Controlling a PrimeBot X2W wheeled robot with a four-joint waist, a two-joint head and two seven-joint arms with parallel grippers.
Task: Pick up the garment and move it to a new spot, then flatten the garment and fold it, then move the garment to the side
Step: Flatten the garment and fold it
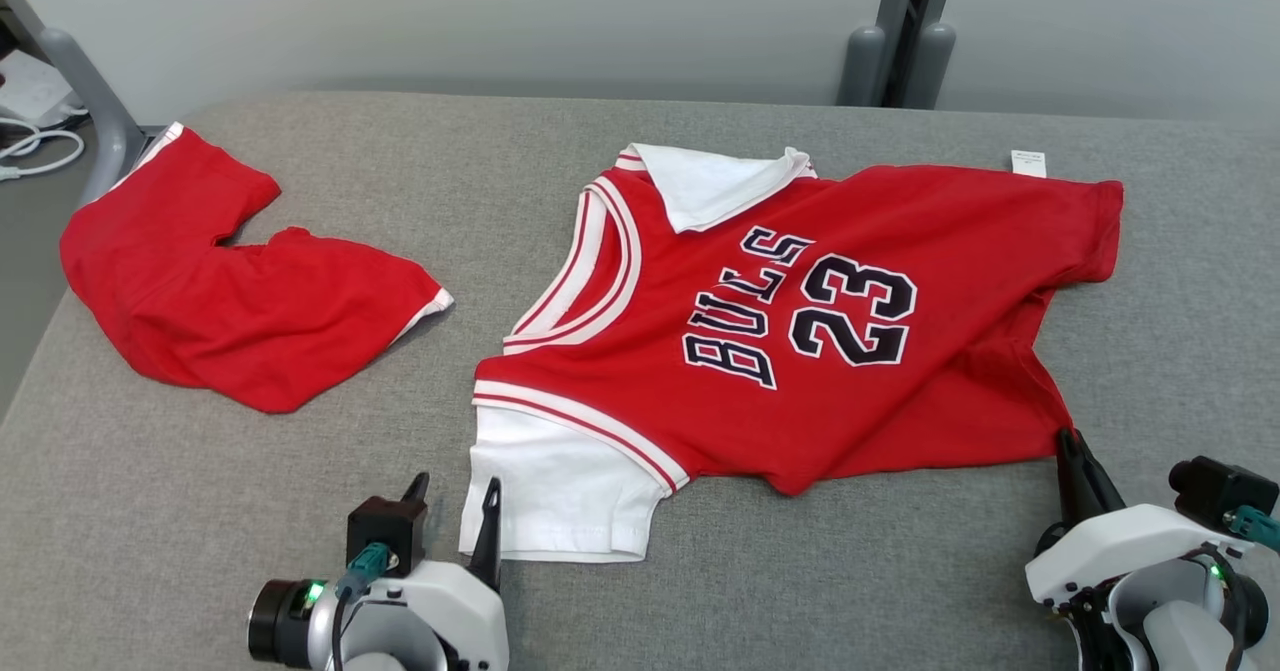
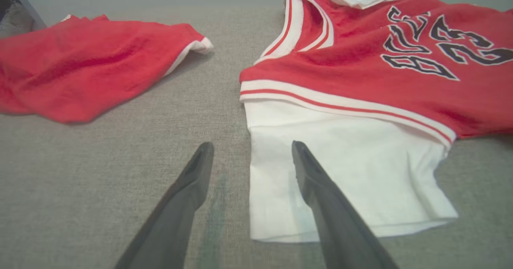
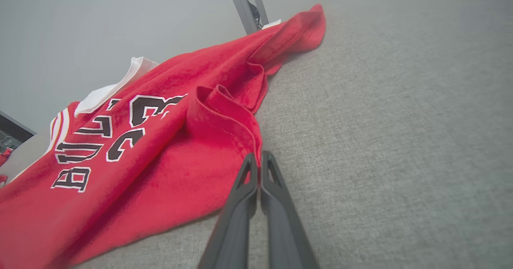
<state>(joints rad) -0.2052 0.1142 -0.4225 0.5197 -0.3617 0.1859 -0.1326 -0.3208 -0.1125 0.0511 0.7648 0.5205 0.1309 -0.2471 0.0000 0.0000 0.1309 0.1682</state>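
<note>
The garment (image 1: 940, 391) is a red jersey with "BULLS 23" on it, a white collar and white sleeves, lying spread on the grey table. My right gripper (image 1: 1070, 438) is at its lower right corner. In the right wrist view the right gripper (image 3: 258, 156) is shut, pinching the raised red hem of the garment (image 3: 160, 172). My left gripper (image 1: 455, 486) stands open at the white sleeve (image 1: 560, 491). In the left wrist view the left gripper (image 2: 252, 146) straddles the sleeve's (image 2: 340, 160) left edge, with one finger over the white cloth and one over bare table.
A second red piece with white trim (image 1: 230, 301) lies crumpled at the table's left, also seen in the left wrist view as the red piece (image 2: 80, 72). The grey cloth-covered table (image 1: 800, 571) shows bare at the front. Grey posts (image 1: 900, 41) stand behind. White cables (image 1: 40, 141) lie far left.
</note>
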